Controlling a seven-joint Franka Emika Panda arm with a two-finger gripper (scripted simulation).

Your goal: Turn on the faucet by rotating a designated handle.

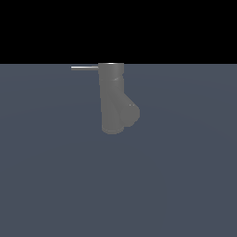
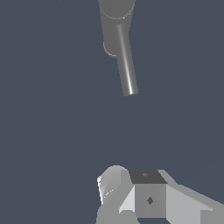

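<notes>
The faucet (image 1: 112,99) is a dull grey upright cylinder with a stubby branch spout (image 1: 131,112) angling off low on the exterior view's right. Its handle (image 1: 84,68), a thin light-grey rod, sticks out level from the top rim toward the exterior view's left. The wrist view looks down on the faucet (image 2: 114,26), with the handle (image 2: 126,61) running out from its top toward my gripper. My gripper (image 2: 129,179) sits well short of the rod's free end and touches nothing. Its fingers (image 2: 148,192) look pressed together with no gap, holding nothing. The arm is out of the exterior view.
A flat blue-grey floor (image 1: 176,185) spreads around the faucet on all sides. Above the floor's far edge there is only black background.
</notes>
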